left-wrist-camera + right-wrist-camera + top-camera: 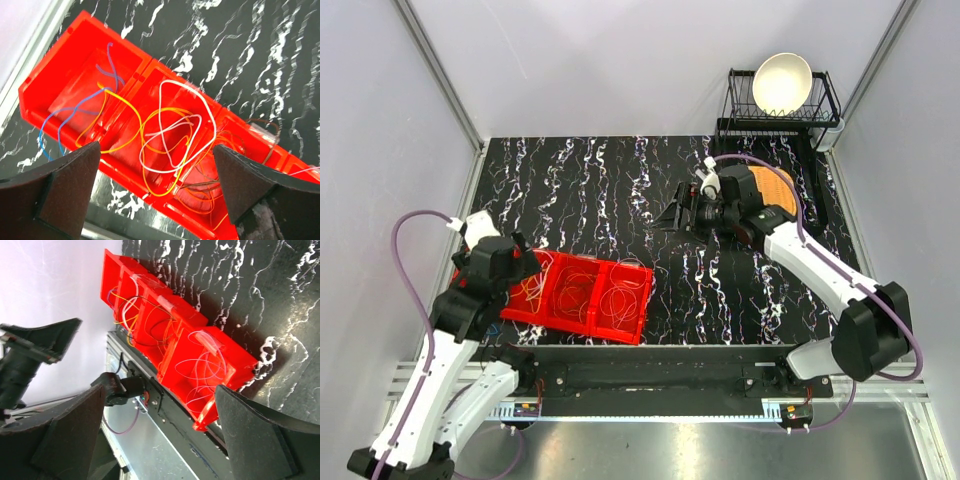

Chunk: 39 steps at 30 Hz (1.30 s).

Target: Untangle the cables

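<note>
Thin orange, yellow and white cables (175,125) lie in a red plastic tray (55,70) on the black streaky counter (620,190). The left pincer (156,150) hangs above them, apart and empty. The right pincer (160,390) is apart too.

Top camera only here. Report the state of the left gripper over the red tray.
Observer: In the left wrist view, the left gripper is wide open above the red tray and holds nothing.
Operator: Give me the cable colours beneath it.
Observer: A white loop overlaps a yellow cable in one compartment. A blue cable lies in the next one, at the tray's end.
Operator: Now the right gripper.
Observer: In the right wrist view, the right gripper is open and empty, facing the tray from well away.
</note>
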Available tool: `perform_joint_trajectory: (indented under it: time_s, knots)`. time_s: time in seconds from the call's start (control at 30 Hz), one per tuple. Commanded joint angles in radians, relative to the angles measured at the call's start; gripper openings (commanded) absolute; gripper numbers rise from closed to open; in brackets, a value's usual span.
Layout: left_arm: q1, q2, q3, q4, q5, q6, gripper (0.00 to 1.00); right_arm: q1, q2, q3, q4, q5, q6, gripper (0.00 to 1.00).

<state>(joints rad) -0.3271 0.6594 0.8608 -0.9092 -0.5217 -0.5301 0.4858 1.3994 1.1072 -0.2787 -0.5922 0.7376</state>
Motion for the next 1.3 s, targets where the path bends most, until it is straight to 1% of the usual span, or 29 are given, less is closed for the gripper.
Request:
perform_joint_trajectory:
  time_s: [0.0,0.03,0.07,0.1,0.13,0.17,0.23,0.27,0.3,0.33,0.37,0.4,0.43,0.5,0.53,0.6,0.63,0.7,0.73,0.8,0.83,0.87,0.9,0.93,0.97,1.0,1.03,1.1,1.27]
  knots:
    - [0.005,-0.053,-0.028,0.079,0.043,0.051,0.99,-0.001,0.032,0.104,-0.065,0.075,-0.149,0.95]
    - [0.005,-0.056,-0.034,0.081,0.049,0.053,0.99,-0.001,0.039,0.126,-0.141,0.118,-0.185,0.95]
    - [0.003,-0.064,-0.036,0.084,0.051,0.051,0.99,-0.001,0.053,0.149,-0.18,0.223,-0.222,0.94]
    - [0.003,-0.064,-0.039,0.085,0.054,0.051,0.99,-0.001,0.056,0.193,-0.212,0.283,-0.291,0.92]
    - [0.003,-0.07,-0.042,0.089,0.06,0.054,0.99,-0.003,0.053,0.206,-0.241,0.343,-0.317,0.91]
    - [0.005,-0.073,-0.042,0.09,0.066,0.056,0.99,-0.001,0.029,0.21,-0.238,0.442,-0.342,0.92]
    - [0.005,-0.079,-0.043,0.095,0.075,0.061,0.99,-0.003,-0.002,0.177,-0.171,0.544,-0.398,0.95]
    - [0.003,-0.081,-0.045,0.096,0.075,0.061,0.99,-0.001,-0.029,0.143,-0.119,0.651,-0.408,1.0]
    - [0.005,-0.086,-0.046,0.096,0.077,0.061,0.99,-0.003,-0.039,0.073,-0.069,0.707,-0.414,1.0]
    - [0.005,-0.092,-0.046,0.098,0.077,0.061,0.99,-0.001,-0.037,0.045,-0.007,0.774,-0.409,1.0]
    - [0.003,-0.095,-0.046,0.098,0.077,0.061,0.99,-0.003,-0.025,0.014,0.016,0.934,-0.377,1.0]
    - [0.005,-0.098,-0.048,0.096,0.077,0.061,0.99,-0.001,-0.017,-0.01,0.032,1.009,-0.295,1.0]
    - [0.005,-0.102,-0.048,0.098,0.078,0.061,0.99,-0.004,-0.011,-0.006,0.03,1.029,-0.334,1.0]
    - [0.005,-0.107,-0.049,0.102,0.083,0.062,0.99,-0.006,-0.022,-0.023,0.038,0.909,-0.409,1.0]
    - [0.003,-0.112,-0.049,0.102,0.091,0.065,0.99,-0.004,-0.033,-0.047,0.099,0.87,-0.411,1.0]
    - [0.005,-0.115,-0.052,0.107,0.097,0.065,0.99,-0.006,-0.074,-0.123,0.174,0.879,-0.408,1.0]
    - [0.003,-0.116,-0.052,0.108,0.104,0.068,0.99,-0.004,-0.086,-0.148,0.237,0.917,-0.411,1.0]
    - [0.003,-0.118,-0.052,0.112,0.111,0.068,0.99,-0.004,-0.106,-0.197,0.271,0.985,-0.423,1.0]
    - [0.003,-0.118,-0.054,0.113,0.115,0.07,0.99,-0.004,-0.109,-0.213,0.336,1.068,-0.431,1.0]
    - [0.005,-0.116,-0.055,0.115,0.121,0.071,0.99,-0.004,-0.108,-0.245,0.369,1.149,-0.467,1.0]
    - [0.005,-0.115,-0.057,0.116,0.13,0.073,0.99,-0.004,-0.105,-0.257,0.415,1.21,-0.496,1.0]
    - [0.003,-0.115,-0.057,0.118,0.134,0.074,0.99,-0.004,-0.103,-0.277,0.452,1.235,-0.579,1.0]
    - [0.005,-0.116,-0.055,0.119,0.14,0.076,0.99,-0.004,-0.102,-0.34,0.51,1.27,-0.625,1.0]
    - [0.005,-0.118,-0.055,0.121,0.141,0.076,0.99,-0.009,-0.099,-0.378,0.661,1.37,-0.673,1.0]
    - [0.005,-0.121,-0.057,0.121,0.143,0.078,0.99,-0.015,-0.079,-0.451,0.75,1.423,-0.787,1.0]
    - [0.005,-0.124,-0.057,0.122,0.144,0.079,0.99,-0.026,-0.065,-0.481,0.923,1.463,-0.838,1.0]
    - [0.005,-0.127,-0.057,0.122,0.146,0.078,0.99,-0.05,-0.039,-0.504,0.982,1.497,-0.874,1.0]
    - [0.005,-0.133,-0.059,0.125,0.147,0.081,0.99,-0.076,-0.017,-0.537,1.041,1.462,-0.922,1.0]
    - [0.005,-0.135,-0.063,0.127,0.141,0.081,0.99,-0.168,0.046,-0.585,1.096,1.424,-0.885,0.98]
